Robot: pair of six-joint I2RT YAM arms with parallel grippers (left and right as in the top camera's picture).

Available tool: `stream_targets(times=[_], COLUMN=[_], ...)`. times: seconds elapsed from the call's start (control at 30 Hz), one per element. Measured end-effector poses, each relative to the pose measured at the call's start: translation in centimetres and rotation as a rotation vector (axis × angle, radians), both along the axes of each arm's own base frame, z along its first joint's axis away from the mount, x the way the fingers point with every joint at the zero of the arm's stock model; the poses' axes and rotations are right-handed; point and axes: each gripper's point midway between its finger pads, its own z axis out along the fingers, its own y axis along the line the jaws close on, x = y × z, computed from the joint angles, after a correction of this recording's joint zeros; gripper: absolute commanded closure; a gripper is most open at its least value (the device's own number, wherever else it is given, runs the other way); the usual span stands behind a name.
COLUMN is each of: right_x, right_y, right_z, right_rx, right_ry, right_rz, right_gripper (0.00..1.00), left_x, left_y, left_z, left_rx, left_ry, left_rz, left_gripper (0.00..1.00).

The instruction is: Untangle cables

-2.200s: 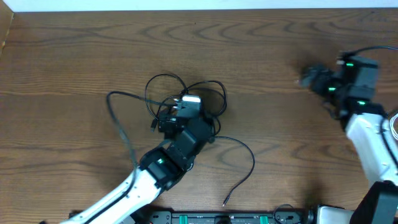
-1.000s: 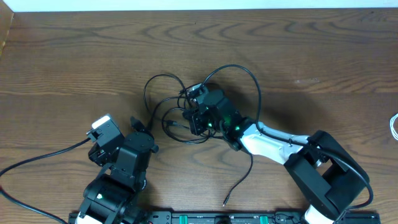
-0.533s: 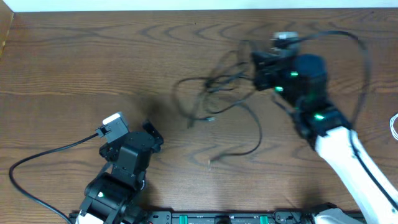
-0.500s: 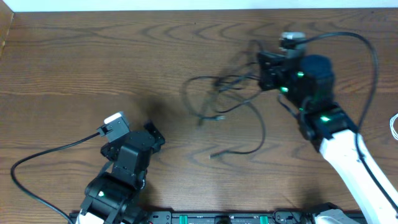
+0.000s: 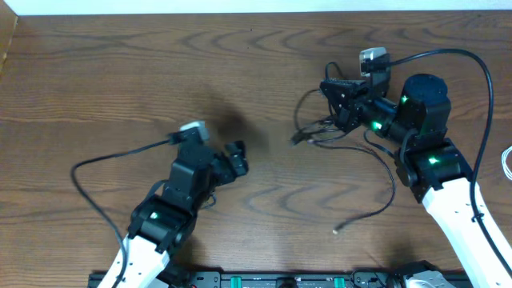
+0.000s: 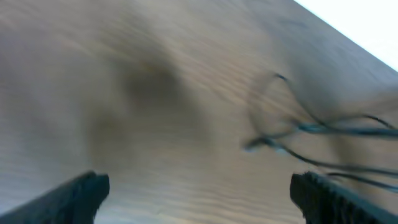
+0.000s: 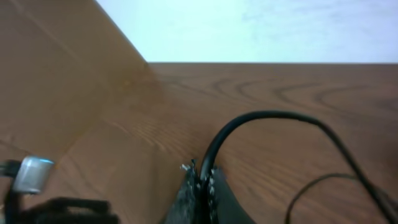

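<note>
The cables (image 5: 324,138) hang in a loose black knot over the right half of the table (image 5: 120,64). One long strand trails back toward the robot's base to a free end (image 5: 336,230). My right claw (image 5: 340,108) is pressed together on a strand at the knot's upper edge, and a black cord arches out from between its fingers (image 7: 221,202). My left claw (image 5: 238,158) is spread wide and empty, well left of the knot. Its own view is blurred, but the tangle seems ahead and to the right. The knot stretches roughly left to right, so its left loop is nearest that arm.
</note>
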Motion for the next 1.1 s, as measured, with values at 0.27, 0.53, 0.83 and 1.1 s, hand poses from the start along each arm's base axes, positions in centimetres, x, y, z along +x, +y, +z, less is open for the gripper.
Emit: stream_targets(times=[0.27, 0.53, 0.83, 1.1], right_x=[-0.3, -1.5, -3.5, -4.5], right_y=[0.9, 2.1, 3.4, 3.9], right_z=[1.1, 2.4, 3.3, 4.0], right_rx=[0.076, 0.120, 0.182, 0.225], right_ry=[0.004, -0.025, 0.001, 0.025], right_rz=[0.048, 0.151, 0.280, 0.343], right_gripper=[0.99, 0.99, 0.99, 0.99], left_x=[0.7, 1.4, 3.7, 3.2], left_y=[-6.3, -9.3, -11.9, -14.4], left_z=[1.0, 0.0, -0.2, -0.8], left_rx=[-0.170, -0.264, -0.276, -0.206], left_ry=[-0.031, -0.001, -0.110, -0.189], left_rz=[-0.285, -0.392, -0.493, -0.596], left_gripper=[0.00, 0.00, 0.00, 0.00])
